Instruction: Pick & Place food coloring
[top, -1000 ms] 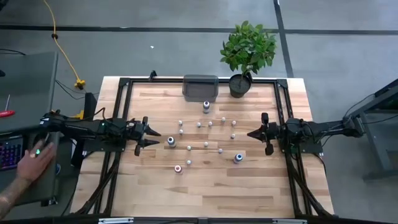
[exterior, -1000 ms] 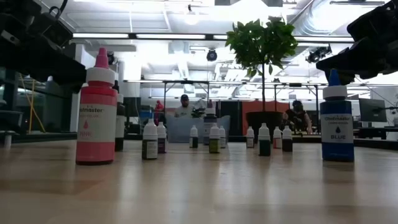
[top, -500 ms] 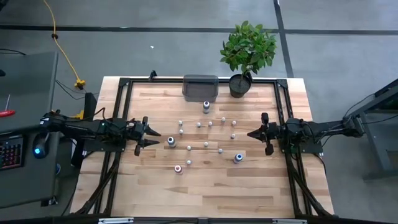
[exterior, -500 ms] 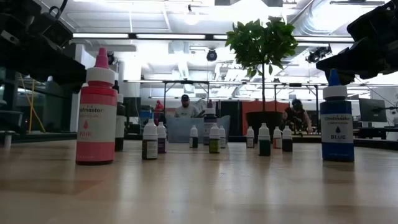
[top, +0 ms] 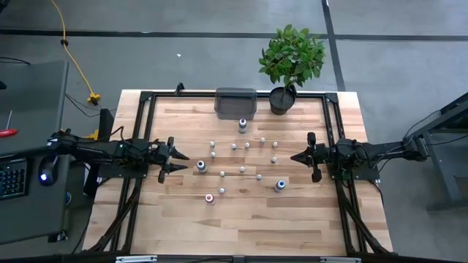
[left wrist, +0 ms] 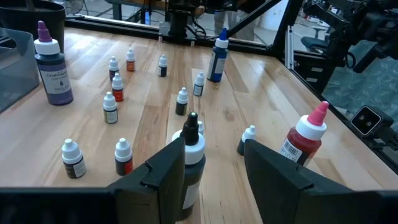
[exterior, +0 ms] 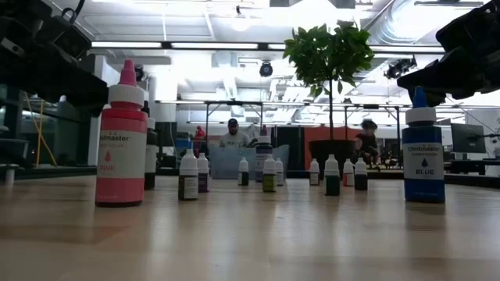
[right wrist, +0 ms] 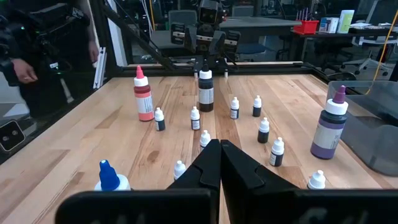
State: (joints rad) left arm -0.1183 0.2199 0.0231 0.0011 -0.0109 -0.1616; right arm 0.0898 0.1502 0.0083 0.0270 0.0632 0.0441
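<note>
Food coloring (top: 242, 169) unmoved (left tool (top: 180, 162) still beside).

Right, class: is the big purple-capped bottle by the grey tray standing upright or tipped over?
Upright. The purple-capped bottle stands on its base on the table, cap pointing up, beside the grey tray.

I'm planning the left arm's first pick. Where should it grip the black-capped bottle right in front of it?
Grip the black-capped bottle on its round body below the white collar, not the thin tapered tip. It stands upright straight ahead of the open left gripper, roughly between the fingers, so a level approach straight forward likely works, though the small bottle beside it is close.
</note>
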